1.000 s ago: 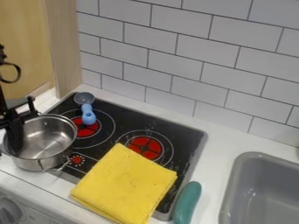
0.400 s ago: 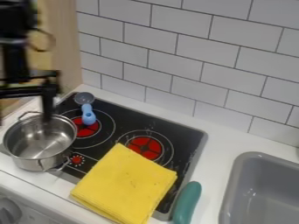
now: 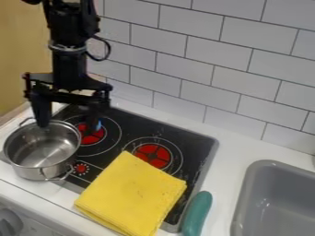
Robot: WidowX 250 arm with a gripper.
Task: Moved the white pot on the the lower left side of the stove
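My gripper (image 3: 67, 123) hangs over the upper left of the stove, its two fingers spread wide apart. One finger is above the back rim of the metal pot, the other in front of the blue-handled spoon (image 3: 98, 124), hiding most of it. The pot (image 3: 42, 150) is silver rather than white, upright and empty, with a wire handle at its front and another at its back. It stands at the left edge of the black stove (image 3: 113, 143), partly over the white counter.
A folded yellow cloth (image 3: 131, 194) covers the stove's front right part. Beside it lies a green, rounded object (image 3: 197, 213). The grey sink (image 3: 277, 203) is at the lower right, and a tiled wall (image 3: 197, 64) rises behind the stove.
From the left edge, the gripper has moved right, out of the pot and over to the spoon's side. The pot, cloth and green object have stayed put.
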